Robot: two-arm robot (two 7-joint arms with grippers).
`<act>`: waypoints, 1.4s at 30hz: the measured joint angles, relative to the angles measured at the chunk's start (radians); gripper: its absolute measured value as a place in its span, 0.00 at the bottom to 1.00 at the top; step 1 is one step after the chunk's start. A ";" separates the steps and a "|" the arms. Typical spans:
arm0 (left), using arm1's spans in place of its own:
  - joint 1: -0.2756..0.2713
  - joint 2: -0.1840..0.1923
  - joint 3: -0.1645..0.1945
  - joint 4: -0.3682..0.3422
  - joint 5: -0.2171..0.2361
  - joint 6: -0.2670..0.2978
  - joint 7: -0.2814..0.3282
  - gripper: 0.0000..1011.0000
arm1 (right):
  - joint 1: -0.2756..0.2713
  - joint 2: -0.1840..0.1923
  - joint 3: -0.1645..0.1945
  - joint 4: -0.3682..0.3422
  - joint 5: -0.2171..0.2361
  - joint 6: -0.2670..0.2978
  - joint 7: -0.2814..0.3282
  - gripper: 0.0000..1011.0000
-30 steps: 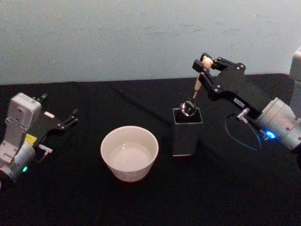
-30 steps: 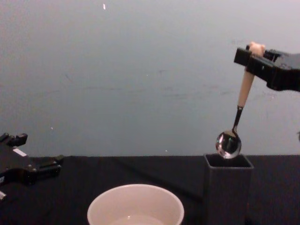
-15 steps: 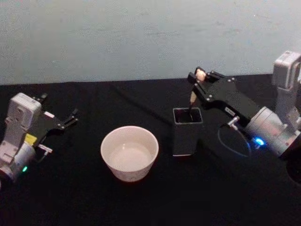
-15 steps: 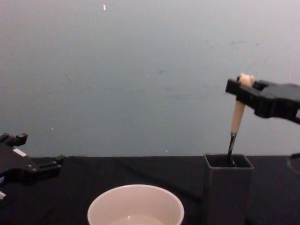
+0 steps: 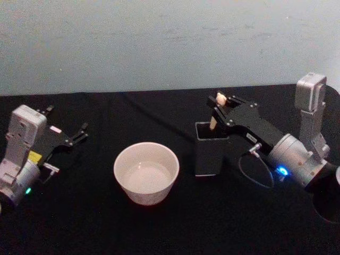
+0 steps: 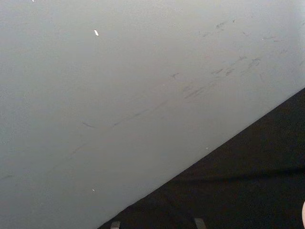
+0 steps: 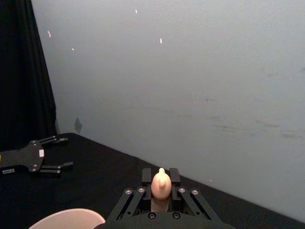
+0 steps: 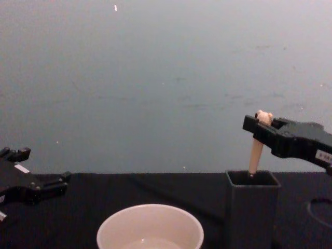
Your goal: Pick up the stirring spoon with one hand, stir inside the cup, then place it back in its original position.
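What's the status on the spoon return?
Right tool shut on the stirring spoon, its bowl down inside the dark holder, not released. Left tool parked at table's left. Cup stands apart, nothing in the way.

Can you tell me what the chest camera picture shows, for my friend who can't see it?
The right claw holds the stirring spoon by its little bear top, with the spoon's lower end down inside the dark holder. The cream cup sits beside the holder, and the left claw rests far off at the other side.
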 joint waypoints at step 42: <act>0.000 0.000 0.000 0.000 0.000 0.000 0.000 0.99 | -0.047 -0.038 0.013 0.042 -0.030 -0.006 -0.035 0.21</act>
